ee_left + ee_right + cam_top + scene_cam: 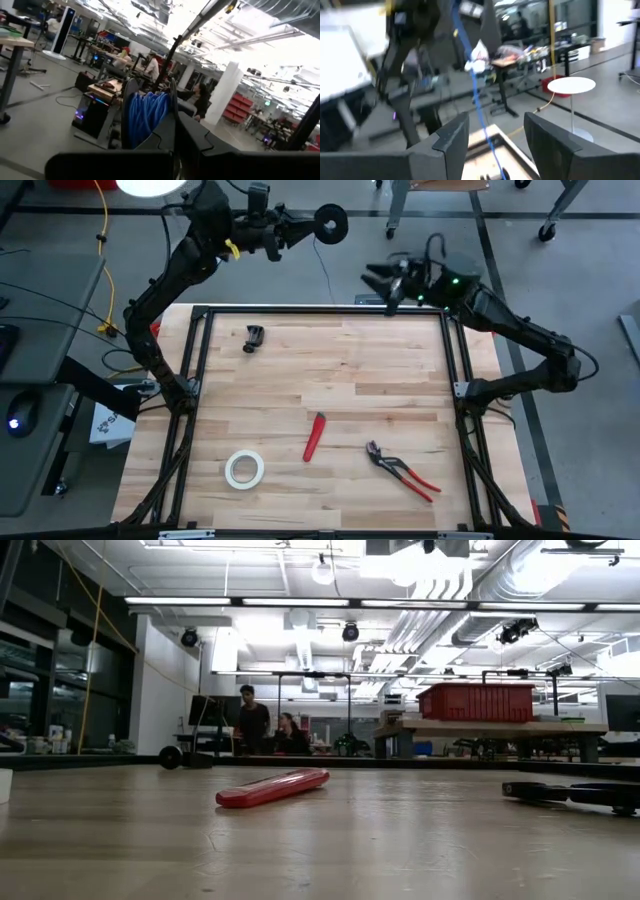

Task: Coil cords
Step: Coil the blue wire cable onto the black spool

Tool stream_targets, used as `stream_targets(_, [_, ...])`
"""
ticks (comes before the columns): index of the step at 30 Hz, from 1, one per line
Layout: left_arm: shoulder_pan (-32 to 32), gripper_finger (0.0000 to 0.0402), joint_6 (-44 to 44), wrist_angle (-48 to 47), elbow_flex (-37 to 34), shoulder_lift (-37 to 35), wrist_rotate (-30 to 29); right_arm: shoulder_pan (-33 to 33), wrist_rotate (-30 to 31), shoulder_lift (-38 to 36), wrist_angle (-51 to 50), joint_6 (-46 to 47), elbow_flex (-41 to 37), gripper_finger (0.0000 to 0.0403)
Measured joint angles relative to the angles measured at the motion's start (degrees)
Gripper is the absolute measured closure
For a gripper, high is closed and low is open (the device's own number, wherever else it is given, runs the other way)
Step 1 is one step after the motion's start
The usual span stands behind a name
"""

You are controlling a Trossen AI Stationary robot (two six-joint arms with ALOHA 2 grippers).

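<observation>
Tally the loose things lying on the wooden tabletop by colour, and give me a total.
Red: 2, the red-handled pliers and the red knife-like tool
White: 1, the tape roll
Black: 1, the small clamp-like part
Total: 4

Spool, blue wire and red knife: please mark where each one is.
spool (331,222), high view, on its round black face.
blue wire (479,107), right wrist view, on the hanging strand.
red knife (272,787), low view, mid-body.

Bright ceiling lights glare overhead; the right wrist view looks motion-blurred, perhaps slightly overexposed.
</observation>
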Motion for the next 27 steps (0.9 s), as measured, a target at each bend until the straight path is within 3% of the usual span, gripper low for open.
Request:
stream_targets(8, [-5.68,0.0401,-1.58,0.68,0.0,0.0,-6.81,6.03,2.01,5.58,0.63,-6.06,-0.06,0.022])
stream_targets(15, [-9.02,0.0401,-1.52,3.08,0.0,0.0,-12.17,9.8,1.67,10.82,13.28,-5.24,-0.11,0.022])
stream_targets(21, [-10.35,0.0401,-3.42,5.79,0.0,-0.01,-12.35,9.95,7.09,13.51,18.01,-3.99,1.01,0.022])
stream_targets(27, [-10.65,0.0401,-3.05,6.6,0.0,-0.02,-12.32,10.34,7.01,15.36,16.85,-3.61,2.73,0.0232])
